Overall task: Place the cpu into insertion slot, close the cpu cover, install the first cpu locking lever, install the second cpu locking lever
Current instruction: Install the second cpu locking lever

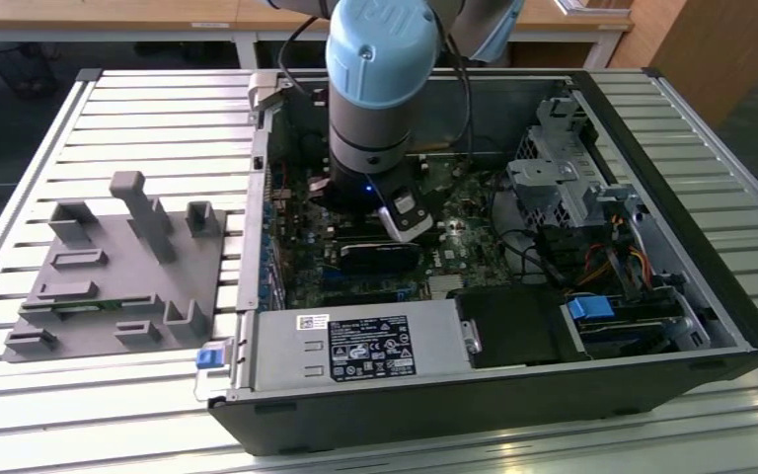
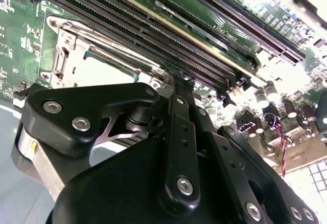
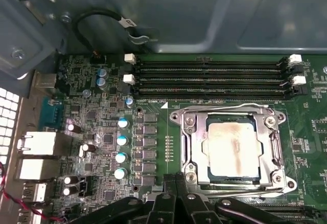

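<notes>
The cpu (image 3: 232,150), with its silver-tan top, lies flat in the insertion slot (image 3: 190,147). The metal cover frame (image 3: 272,147) is down around it. A thin wire locking lever (image 3: 225,107) runs along the socket edge nearest the memory slots. My gripper (image 3: 176,185) sits at the opposite socket edge, its black fingers pressed together with nothing seen between them. In the second wrist view the gripper (image 2: 176,81) reaches the socket's corner, beside the pale cpu (image 2: 99,73). In the exterior view the gripper (image 1: 403,222) is low inside the open computer case.
Long black memory slots (image 3: 209,78) run beside the socket. Capacitors (image 3: 122,139) and rear ports (image 3: 38,144) lie to one side. A black heatsink block (image 1: 379,259), power supply (image 1: 352,346) and drive cage (image 1: 564,168) crowd the case. A grey fixture (image 1: 122,267) sits outside.
</notes>
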You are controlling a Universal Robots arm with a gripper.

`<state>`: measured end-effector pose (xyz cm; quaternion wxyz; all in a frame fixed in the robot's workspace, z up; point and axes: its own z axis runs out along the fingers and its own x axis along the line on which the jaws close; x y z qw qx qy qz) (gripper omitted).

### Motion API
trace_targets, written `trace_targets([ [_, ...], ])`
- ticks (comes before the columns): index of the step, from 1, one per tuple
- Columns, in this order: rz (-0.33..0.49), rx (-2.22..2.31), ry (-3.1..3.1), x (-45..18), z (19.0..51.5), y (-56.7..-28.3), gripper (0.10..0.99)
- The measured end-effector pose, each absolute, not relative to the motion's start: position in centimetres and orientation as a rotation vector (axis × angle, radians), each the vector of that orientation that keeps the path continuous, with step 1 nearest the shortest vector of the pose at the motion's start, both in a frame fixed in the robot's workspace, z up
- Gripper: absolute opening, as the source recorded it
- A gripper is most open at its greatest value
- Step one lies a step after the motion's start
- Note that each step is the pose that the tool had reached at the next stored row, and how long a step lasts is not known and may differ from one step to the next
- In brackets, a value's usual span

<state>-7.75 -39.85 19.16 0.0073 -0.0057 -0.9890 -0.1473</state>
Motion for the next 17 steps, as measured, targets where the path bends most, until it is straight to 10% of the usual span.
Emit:
trace_targets([
  [17,-0.462,-0.018,-3.092,-7.8,21.7,-39.9,0.106],
])
